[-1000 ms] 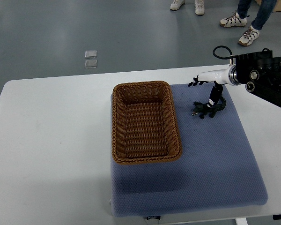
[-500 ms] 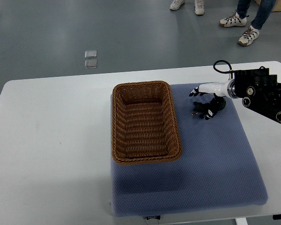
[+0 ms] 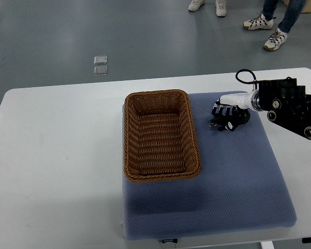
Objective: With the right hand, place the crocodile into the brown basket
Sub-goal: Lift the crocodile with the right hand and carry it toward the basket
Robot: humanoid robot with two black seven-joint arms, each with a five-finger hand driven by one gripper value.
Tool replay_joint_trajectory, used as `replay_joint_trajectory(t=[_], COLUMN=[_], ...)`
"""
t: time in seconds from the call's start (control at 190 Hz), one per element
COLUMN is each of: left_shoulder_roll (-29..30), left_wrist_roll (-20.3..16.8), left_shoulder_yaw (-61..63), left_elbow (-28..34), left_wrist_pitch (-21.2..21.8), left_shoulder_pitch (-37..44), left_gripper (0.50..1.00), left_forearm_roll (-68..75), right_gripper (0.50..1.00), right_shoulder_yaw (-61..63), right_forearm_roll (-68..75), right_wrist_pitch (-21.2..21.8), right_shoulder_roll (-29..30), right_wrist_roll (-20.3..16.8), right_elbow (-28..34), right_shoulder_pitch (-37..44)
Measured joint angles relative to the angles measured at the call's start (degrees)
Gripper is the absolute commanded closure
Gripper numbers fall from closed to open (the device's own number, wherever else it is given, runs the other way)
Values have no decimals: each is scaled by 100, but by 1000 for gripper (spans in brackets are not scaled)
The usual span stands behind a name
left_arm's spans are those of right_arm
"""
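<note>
The dark green toy crocodile (image 3: 230, 125) lies on the blue mat, right of the brown wicker basket (image 3: 128, 140). My right hand (image 3: 224, 111) comes in from the right edge and sits on top of the crocodile. Its fingers curl down around the toy's body. Only the crocodile's head and tail ends show from under the hand. The basket holds nothing and stands about a hand's width to the left of the toy. The left arm does not show.
The blue mat (image 3: 223, 176) covers the right half of the white table (image 3: 57, 155). The basket stands on the mat's left part. People's shoes (image 3: 264, 23) show on the floor beyond the table's far edge.
My right hand has come down and leftward onto the crocodile, and its fingers have curled over it. The crocodile has stayed in nearly the same spot.
</note>
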Motion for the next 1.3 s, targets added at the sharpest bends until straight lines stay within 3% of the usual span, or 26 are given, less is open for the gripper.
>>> replay_joint_trajectory(t=[0.905,1.3], left_shoulder_roll=[0,0], left_wrist_roll=[0,2], left_shoulder_yaw=[1,1], left_elbow=[17,-8], left_wrist_pitch=[0,0], left_shoulder_pitch=[0,0], left_gripper=[500,500], left_forearm_roll=[0,0], right_gripper=[1000,1000], right_shoulder_yaw=[9,17], right_forearm_roll=[40,88], right_wrist_pitch=[219,949], right_shoulder_roll=[-405,-1239], right_wrist_roll=[19,18], right_elbow=[145,1006], right_shoulder_pitch=[534,1607])
